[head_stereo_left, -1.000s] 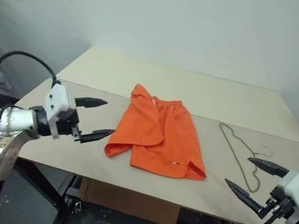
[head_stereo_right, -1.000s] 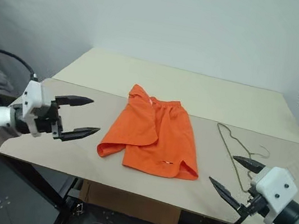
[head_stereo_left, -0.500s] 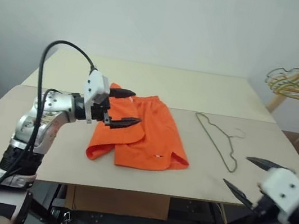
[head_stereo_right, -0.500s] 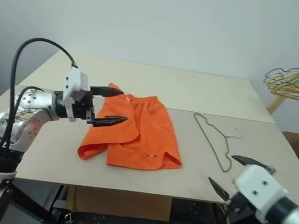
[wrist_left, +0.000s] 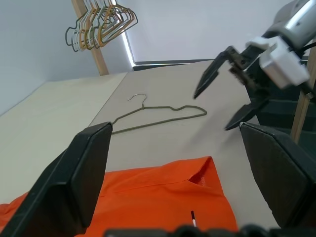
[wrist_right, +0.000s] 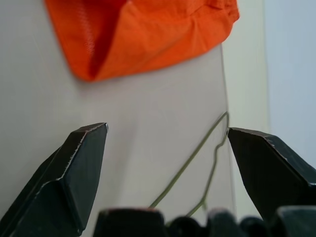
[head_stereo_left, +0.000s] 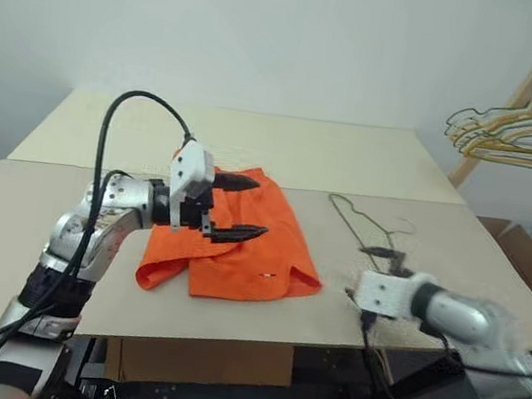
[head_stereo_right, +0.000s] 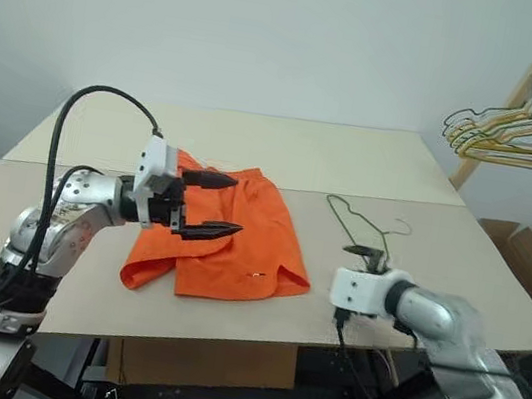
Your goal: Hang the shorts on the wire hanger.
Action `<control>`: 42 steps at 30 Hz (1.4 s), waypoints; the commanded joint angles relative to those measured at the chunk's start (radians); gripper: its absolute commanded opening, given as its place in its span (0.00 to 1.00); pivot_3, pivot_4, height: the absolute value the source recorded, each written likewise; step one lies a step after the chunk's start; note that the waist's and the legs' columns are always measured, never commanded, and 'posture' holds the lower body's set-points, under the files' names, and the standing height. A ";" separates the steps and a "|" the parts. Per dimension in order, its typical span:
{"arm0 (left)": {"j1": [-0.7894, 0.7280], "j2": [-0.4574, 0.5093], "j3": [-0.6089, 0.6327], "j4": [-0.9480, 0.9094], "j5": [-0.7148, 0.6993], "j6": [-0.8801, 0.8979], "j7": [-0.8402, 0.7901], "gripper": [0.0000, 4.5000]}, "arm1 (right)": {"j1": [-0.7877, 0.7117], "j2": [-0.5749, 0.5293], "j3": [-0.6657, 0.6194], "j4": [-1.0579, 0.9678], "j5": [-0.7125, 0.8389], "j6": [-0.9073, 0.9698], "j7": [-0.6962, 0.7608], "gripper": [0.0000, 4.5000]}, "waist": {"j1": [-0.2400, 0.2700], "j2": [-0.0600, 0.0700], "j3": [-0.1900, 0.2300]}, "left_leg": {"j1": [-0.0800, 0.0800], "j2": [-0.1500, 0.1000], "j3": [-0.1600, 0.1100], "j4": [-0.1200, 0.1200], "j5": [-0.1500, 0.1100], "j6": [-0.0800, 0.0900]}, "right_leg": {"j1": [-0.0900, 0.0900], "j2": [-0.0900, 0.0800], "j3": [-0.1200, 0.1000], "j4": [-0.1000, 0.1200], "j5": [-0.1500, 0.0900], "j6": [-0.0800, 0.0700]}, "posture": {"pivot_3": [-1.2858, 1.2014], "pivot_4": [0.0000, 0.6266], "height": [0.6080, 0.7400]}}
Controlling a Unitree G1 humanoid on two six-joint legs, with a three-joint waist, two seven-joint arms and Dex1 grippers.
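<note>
The orange shorts (head_stereo_left: 271, 261) lie flat and partly folded in the middle of the table. My left gripper (head_stereo_left: 261, 207) is open well above the shorts, pointing toward the hanger, with nothing between its fingers. The thin grey-olive wire hanger (head_stereo_left: 352, 221) lies flat on the table to the right of the shorts, also seen as the wire hanger (wrist_left: 163, 112) from the left wrist. My right gripper (wrist_left: 212, 112) is open at the hanger's near end, low over the table and empty. The right wrist view looks between its fingers at the wire hanger (wrist_right: 197, 158) and the shorts' hem (wrist_right: 148, 34).
The table (head_stereo_left: 354, 153) is made of two pale boards with a seam across it. A wooden rack (head_stereo_left: 502, 115) with a bunch of yellow, green and dark hangers (head_stereo_left: 518, 143) stands at the back right. A cardboard box (head_stereo_left: 529, 267) sits beyond the table's right edge.
The camera has swung right. My left gripper moved from beside the shorts to over them. My right gripper came forward and inward to the hanger's near end, rolling. Both stayed open.
</note>
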 commanded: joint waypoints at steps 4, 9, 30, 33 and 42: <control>0.045 0.022 0.052 -0.087 -0.015 0.015 0.039 0.99 | -0.189 0.062 0.151 0.277 -0.136 -0.333 -0.049 1.00 | 0.015 0.001 0.001 | -0.002 -0.001 -0.001 0.000 0.000 0.000 | 0.000 0.000 0.000 0.000 0.000 0.000 | 0.55 0.00 1.00; 0.088 0.031 0.074 -0.138 -0.023 0.031 0.081 0.99 | -0.266 0.107 0.209 0.421 -0.170 -0.497 -0.064 1.00 | 0.036 0.001 0.001 | -0.002 -0.001 -0.001 0.000 -0.001 0.002 | 0.000 -0.001 0.000 -0.001 0.004 0.007 | 0.56 0.00 1.00; 0.164 0.064 0.121 -0.236 -0.040 0.071 0.132 1.00 | -0.296 0.022 0.145 0.425 -0.027 -0.649 0.049 0.14 | 0.075 0.002 0.002 | 0.000 -0.001 -0.002 0.000 -0.001 0.002 | 0.001 0.000 0.000 0.000 0.003 0.005 | 0.58 0.00 1.00; 0.164 0.068 0.122 -0.236 -0.039 0.072 0.129 1.00 | -0.297 -0.039 0.138 0.419 0.005 -0.662 0.110 0.29 | 0.083 0.002 0.002 | 0.000 -0.001 -0.002 0.000 -0.001 0.002 | 0.001 -0.001 0.000 0.000 0.001 0.002 | 0.58 0.00 1.00; 0.171 0.080 0.138 -0.267 -0.047 0.088 0.149 1.00 | -0.421 -0.007 0.232 0.710 -0.408 -0.852 -0.243 0.96 | 0.086 0.002 0.002 | 0.002 0.000 -0.001 0.000 -0.001 0.002 | 0.001 0.000 0.001 0.001 0.000 -0.001 | 0.60 0.00 1.00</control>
